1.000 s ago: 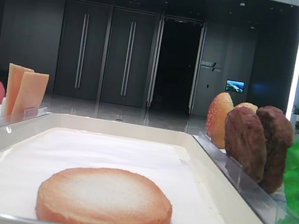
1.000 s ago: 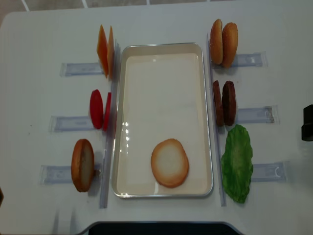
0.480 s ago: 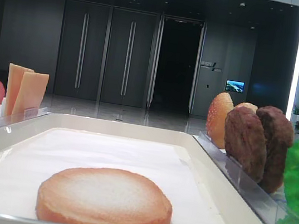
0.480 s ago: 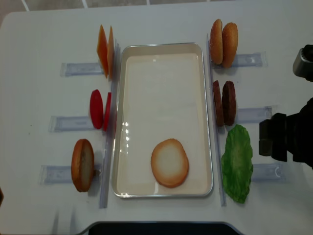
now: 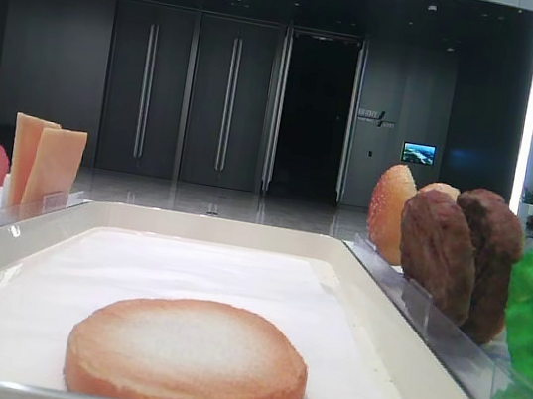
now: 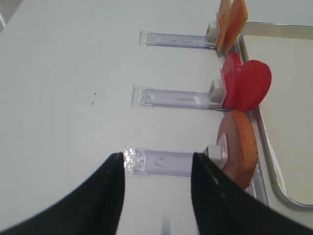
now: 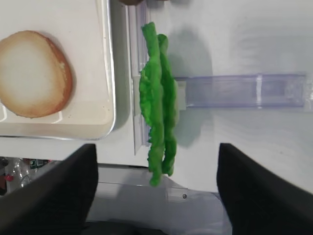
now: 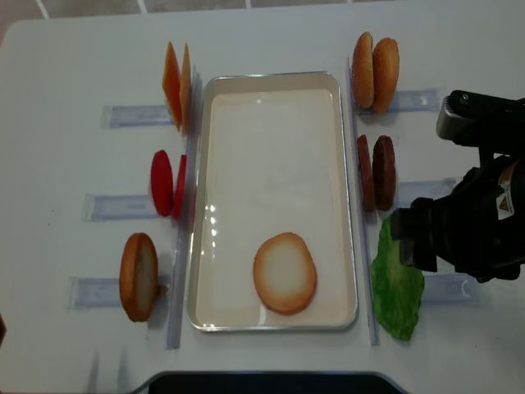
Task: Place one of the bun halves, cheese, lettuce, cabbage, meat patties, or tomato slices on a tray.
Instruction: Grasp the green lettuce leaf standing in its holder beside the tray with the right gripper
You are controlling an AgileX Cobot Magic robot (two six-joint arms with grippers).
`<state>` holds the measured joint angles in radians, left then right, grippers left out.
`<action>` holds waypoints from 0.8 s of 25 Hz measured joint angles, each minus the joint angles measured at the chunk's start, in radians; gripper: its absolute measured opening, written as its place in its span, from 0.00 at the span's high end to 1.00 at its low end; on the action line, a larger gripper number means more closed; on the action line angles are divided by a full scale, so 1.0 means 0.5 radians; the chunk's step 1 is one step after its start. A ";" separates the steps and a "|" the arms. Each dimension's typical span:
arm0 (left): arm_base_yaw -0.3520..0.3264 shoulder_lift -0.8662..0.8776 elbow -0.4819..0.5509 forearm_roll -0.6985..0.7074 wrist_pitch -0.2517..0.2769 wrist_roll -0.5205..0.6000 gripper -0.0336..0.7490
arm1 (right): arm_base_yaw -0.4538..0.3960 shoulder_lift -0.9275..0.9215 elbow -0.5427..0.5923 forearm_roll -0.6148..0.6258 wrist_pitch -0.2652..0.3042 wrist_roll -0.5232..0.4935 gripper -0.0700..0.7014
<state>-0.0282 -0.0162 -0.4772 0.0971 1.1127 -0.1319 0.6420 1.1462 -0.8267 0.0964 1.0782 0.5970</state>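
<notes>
**Above the lettuce, right gripper spread wide and empty**

On the white table, the right gripper (image 7: 155, 196) hovers over the upright lettuce (image 7: 159, 100), its dark fingers (image 7: 54, 188) wide apart on either side, gripping nothing. Just left lies the tray (image 8: 346, 197) with one bun half (image 8: 285, 272) flat on its liner. The left gripper (image 6: 156, 196) is open and empty near another bun half (image 6: 239, 149).

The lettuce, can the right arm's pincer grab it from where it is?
Probably yes. The right pincer hangs open right over the lettuce, which stands on edge in its clear holder beside the tray. Nothing sits between them.
</notes>
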 joint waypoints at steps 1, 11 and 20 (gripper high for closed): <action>0.000 0.000 0.000 0.000 0.000 0.000 0.52 | 0.000 0.024 0.000 -0.002 -0.008 -0.008 0.24; 0.000 0.000 0.000 0.000 0.000 0.000 0.52 | 0.001 0.219 0.000 -0.004 -0.085 -0.106 0.34; 0.000 0.000 0.000 0.000 0.000 0.000 0.52 | 0.003 0.282 0.000 -0.005 -0.106 -0.148 0.57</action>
<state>-0.0282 -0.0162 -0.4772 0.0971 1.1127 -0.1319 0.6436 1.2873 -0.8267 0.0940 1.0252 0.5230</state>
